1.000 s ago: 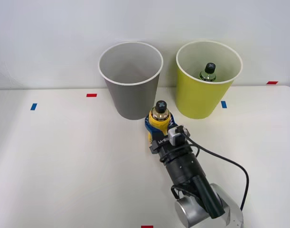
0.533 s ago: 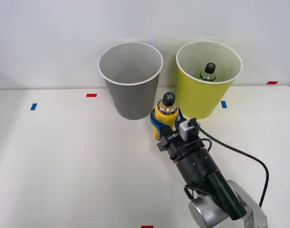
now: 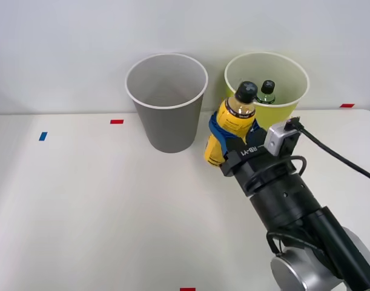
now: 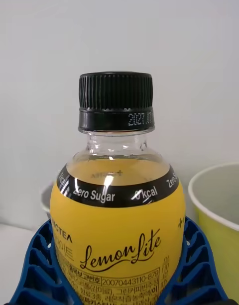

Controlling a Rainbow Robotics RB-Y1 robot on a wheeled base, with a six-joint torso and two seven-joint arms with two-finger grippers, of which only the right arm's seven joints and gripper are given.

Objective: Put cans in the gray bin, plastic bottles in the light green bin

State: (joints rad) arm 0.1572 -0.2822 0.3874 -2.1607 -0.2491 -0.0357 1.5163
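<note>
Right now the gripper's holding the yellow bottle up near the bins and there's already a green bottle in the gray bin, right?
Not quite. The green bottle sits in the light green bin, not the gray bin, as the front view shows. The gripper does hold the yellow bottle up near the bins.

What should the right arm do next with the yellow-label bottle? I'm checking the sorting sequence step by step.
Probably carry it a little farther forward and to the right, over the mouth of the light green bin, before letting go. The right gripper holds the yellow-label bottle lifted off the table and tilted, in front of that bin's near rim, not yet above the opening. A green bottle already sits inside.
</note>
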